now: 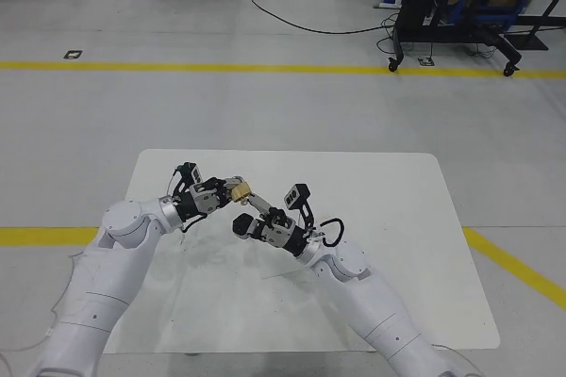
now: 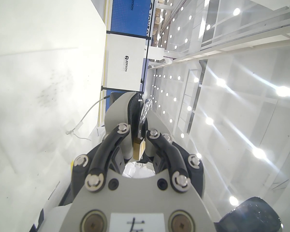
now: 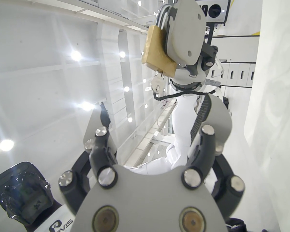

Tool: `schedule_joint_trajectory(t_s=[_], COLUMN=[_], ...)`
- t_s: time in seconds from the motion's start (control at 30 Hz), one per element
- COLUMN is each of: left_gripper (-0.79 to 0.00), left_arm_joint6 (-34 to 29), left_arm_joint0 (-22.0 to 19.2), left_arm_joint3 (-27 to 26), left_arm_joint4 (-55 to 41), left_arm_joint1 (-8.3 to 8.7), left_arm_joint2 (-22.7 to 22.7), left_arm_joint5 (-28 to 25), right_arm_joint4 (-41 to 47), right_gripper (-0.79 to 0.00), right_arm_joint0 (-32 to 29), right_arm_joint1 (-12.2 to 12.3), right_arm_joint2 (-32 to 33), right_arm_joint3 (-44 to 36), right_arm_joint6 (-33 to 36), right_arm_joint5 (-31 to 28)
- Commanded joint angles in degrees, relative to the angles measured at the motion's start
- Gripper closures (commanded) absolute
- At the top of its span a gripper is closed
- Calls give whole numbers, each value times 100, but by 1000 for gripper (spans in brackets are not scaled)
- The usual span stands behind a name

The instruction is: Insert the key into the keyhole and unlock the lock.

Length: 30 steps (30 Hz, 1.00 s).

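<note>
We are pinching the lock in our left tool, raised off the counter, so the key, seemingly seated in its base, is facing our spread right tool.

**Print in view**

A white label at the base of the left gripper carries one dark character, cut off at the frame edge. A logo and a line of lettering run sideways on a blue panel. The same kind of mark is on a white panel in the room behind. Partial dark lettering with a logo marks the white arm cover in the right wrist view.
</note>
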Motion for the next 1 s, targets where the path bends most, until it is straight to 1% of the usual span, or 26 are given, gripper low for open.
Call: schedule_joint_trajectory(t_s=[0.0,0.07,0.13,0.17,0.23,0.27,0.43,0.6,0.7,0.77,0.87,0.93,0.97], left_gripper=[0,0,0,0,0,0,0,0,0,0,0,0,0], left_arm_joint6=[-65,-111,-125,-129,-134,-141,-172,-181,-171,-166,-184,-196,-201], left_arm_joint0=[10,21,24,23,23,22,23,27,31,40,48,50,50], left_arm_joint3=[-32,-46,-39,-41,-38,-39,-38,-51,-62,-69,-80,-79,-81], left_arm_joint4=[38,58,61,67,71,79,89,154,193,193,203,204,210], left_arm_joint1=[2,2,3,2,1,1,0,2,4,4,5,6,6], left_arm_joint2=[-6,-6,-12,-13,-15,-14,-23,-29,-34,-41,-46,-50,-51], left_arm_joint5=[-116,-187,-198,-204,-208,-205,-235,-275,-278,-286,-288,-283,-276], right_arm_joint4=[19,66,127,154,302,331,448,406,391,422,442,469,487], right_gripper=[-610,-566,-508,-465,-453,-409,-369,-363,-345,-302,-262,-182,-160], right_arm_joint0=[24,40,51,53,57,68,80,92,92,99,118,128,133], right_arm_joint1=[-5,-9,-11,-10,-8,-3,14,11,10,8,5,1,-1], right_arm_joint2=[-15,-20,-18,-18,-18,2,57,50,48,49,52,46,42], right_arm_joint3=[29,58,78,82,93,107,160,186,201,218,263,282,289], right_arm_joint6=[5,9,47,78,236,280,387,260,206,186,132,106,113], right_arm_joint5=[-1,-5,3,14,139,164,280,224,192,206,230,244,253])
